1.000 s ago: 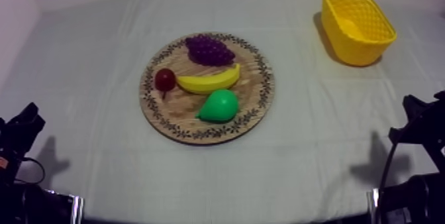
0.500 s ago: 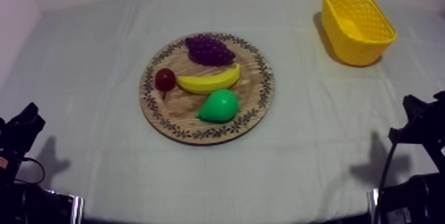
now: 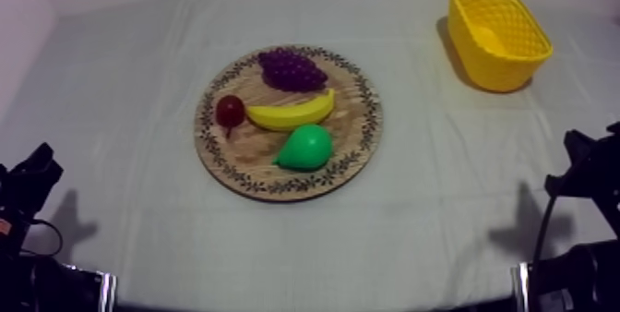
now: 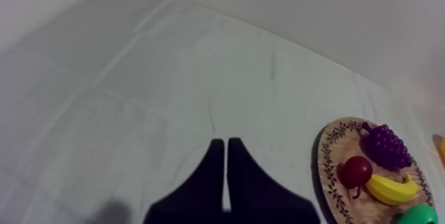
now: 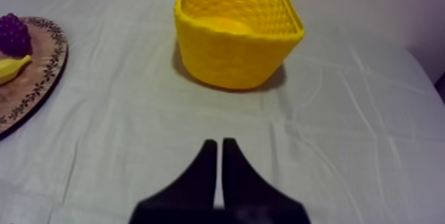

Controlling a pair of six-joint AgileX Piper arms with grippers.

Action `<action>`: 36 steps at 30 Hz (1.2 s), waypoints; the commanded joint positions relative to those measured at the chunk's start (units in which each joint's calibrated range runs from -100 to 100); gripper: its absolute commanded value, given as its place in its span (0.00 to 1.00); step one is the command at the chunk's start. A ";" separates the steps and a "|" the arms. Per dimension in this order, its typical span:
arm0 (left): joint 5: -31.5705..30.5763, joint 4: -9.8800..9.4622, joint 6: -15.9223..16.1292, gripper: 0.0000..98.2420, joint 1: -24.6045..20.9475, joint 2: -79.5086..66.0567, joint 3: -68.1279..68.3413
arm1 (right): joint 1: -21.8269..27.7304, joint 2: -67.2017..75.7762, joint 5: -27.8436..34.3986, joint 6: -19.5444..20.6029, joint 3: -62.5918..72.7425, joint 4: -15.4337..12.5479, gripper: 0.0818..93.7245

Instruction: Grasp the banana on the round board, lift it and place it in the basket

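With my left gripper (image 4: 226, 150) and right gripper (image 5: 220, 148) both closed flat and empty over bare cloth (image 3: 434, 186), the banana (image 3: 292, 113) lies mid-way across the board (image 3: 358, 140), between grapes (image 3: 292, 69) and pear (image 3: 304, 148), with open cloth between it and the basket (image 3: 498, 66) at the far right corner.

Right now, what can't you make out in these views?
Pear, left wrist view: cut by the frame edge, just a green sliver.
Banana, right wrist view: edge cuts it, one tip visible.
Basket floor, right wrist view: partly hidden behind its near wall.
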State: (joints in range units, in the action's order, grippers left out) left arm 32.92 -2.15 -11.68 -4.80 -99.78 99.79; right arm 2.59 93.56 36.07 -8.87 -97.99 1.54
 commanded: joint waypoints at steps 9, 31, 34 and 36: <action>-0.02 -0.03 0.00 0.00 -0.01 -0.05 -0.01 | -1.85 -13.28 5.03 0.00 18.95 0.43 0.01; -0.02 -0.03 0.00 0.00 -0.01 -0.05 -0.01 | -10.66 -46.39 25.77 -9.98 64.80 -6.02 0.01; -0.02 -0.03 -0.01 0.00 -0.01 -0.05 -0.01 | -12.39 -51.09 28.19 -10.05 69.78 -6.33 0.01; -0.02 -0.03 -0.02 0.00 -0.01 -0.05 -0.01 | -13.83 -54.30 30.16 -9.99 73.13 -6.37 0.01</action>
State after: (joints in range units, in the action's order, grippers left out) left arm 32.92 -2.15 -11.68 -4.80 -99.78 99.79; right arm -10.10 43.02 64.79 -18.94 -29.12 -4.80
